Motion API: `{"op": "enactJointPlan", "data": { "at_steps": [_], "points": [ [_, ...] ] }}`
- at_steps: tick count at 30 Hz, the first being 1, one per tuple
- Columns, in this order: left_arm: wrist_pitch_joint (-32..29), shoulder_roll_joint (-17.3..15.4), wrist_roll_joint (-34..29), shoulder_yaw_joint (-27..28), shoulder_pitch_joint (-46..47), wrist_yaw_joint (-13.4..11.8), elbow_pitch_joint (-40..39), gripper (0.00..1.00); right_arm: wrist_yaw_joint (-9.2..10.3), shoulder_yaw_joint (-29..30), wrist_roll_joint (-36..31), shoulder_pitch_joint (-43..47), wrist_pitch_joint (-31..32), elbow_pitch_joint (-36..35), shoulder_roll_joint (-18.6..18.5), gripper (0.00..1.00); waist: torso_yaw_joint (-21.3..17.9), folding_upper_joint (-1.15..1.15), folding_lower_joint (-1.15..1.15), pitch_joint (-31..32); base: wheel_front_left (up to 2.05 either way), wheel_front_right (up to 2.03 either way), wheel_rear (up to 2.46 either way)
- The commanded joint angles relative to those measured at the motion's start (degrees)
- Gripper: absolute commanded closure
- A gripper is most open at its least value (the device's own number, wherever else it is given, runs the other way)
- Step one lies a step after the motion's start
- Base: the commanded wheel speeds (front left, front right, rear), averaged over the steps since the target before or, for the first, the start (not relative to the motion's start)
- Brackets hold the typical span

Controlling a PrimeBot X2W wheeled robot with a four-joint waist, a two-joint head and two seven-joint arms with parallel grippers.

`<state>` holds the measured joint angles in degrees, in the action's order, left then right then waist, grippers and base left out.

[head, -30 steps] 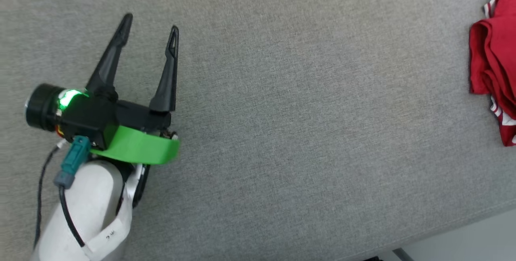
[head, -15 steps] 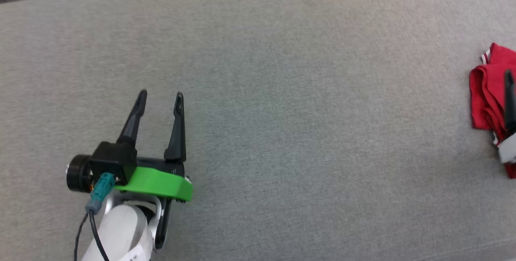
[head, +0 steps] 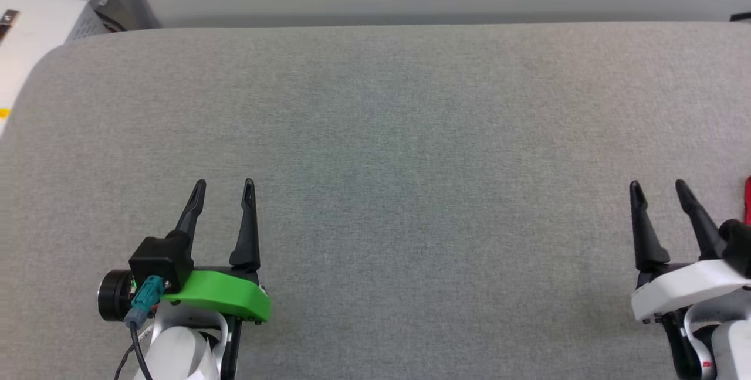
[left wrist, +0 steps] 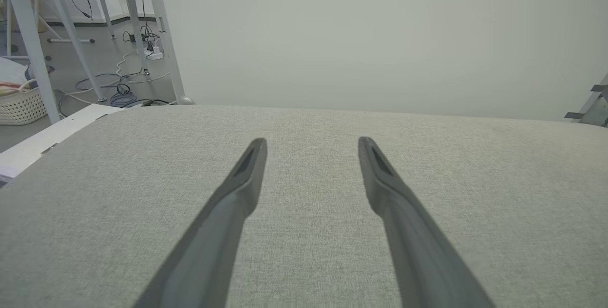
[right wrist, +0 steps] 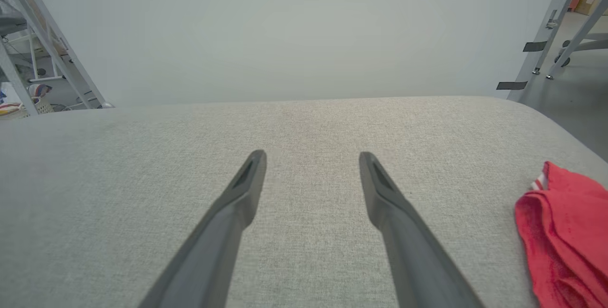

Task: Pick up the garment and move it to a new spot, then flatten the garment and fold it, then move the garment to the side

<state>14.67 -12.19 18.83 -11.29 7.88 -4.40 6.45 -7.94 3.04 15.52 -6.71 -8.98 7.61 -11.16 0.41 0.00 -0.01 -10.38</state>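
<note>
The garment (right wrist: 567, 234) is a crumpled red heap with a bit of white-striped trim, lying on the grey surface to the right of my right gripper (right wrist: 312, 157); in the head view just a red sliver of the garment (head: 748, 201) shows at the right edge. My right gripper (head: 657, 186) stands open at the lower right, apart from the cloth, with nothing between its fingers. At the lower left my left gripper (head: 225, 185) is open and empty too; the left wrist view shows the left gripper (left wrist: 312, 142) over bare grey fabric.
The grey padded table (head: 399, 133) stretches wide between both arms, with its far edge against a pale wall. A white box with clutter (head: 29, 22) behind it stands at the far left. Metal frame legs (left wrist: 161, 32), cables and a basket (left wrist: 19, 106) lie beyond the left end.
The head camera has swung, so the picture has shifted: the far table edge and wall now show, the right gripper has come fully into view, and the garment has slid almost off the right edge.
</note>
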Motion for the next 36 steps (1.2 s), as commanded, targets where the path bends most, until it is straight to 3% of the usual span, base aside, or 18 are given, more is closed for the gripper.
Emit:
{"op": "enactJointPlan", "data": {
  "at_steps": [1,5,12,24,36],
  "points": [
    [0.3,0.3,-0.9,0.6,-1.1,0.5,0.4,0.00,0.45,0.1,-0.9,1.7,0.3,-1.5,1.0,0.00,3.7,0.00,0.01,3.9,0.00,0.00,0.00],
    [0.3,0.9,-2.0,1.4,-3.2,1.7,1.8,0.00,0.45,0.2,-3.5,6.6,2.1,-7.5,3.9,0.00,3.8,0.00,0.01,6.2,0.00,0.00,0.00],
    [0.3,1.1,-3.3,1.4,-6.2,2.5,2.4,0.00,0.45,0.1,-4.9,11.7,4.7,-12.8,5.3,0.00,2.7,0.00,0.01,8.9,0.00,0.00,0.00],
    [0.3,1.1,-3.8,1.1,-8.6,3.4,3.9,0.00,0.45,1.5,-6.0,17.7,7.0,-16.6,6.8,0.00,2.0,0.00,0.01,12.1,0.00,0.00,0.00],
    [0.3,0.8,-3.4,0.8,-8.2,3.9,5.2,0.00,0.45,0.7,-7.2,18.1,7.4,-18.4,7.2,0.00,1.8,0.00,0.01,12.0,0.00,0.00,0.00]
  ]
}}
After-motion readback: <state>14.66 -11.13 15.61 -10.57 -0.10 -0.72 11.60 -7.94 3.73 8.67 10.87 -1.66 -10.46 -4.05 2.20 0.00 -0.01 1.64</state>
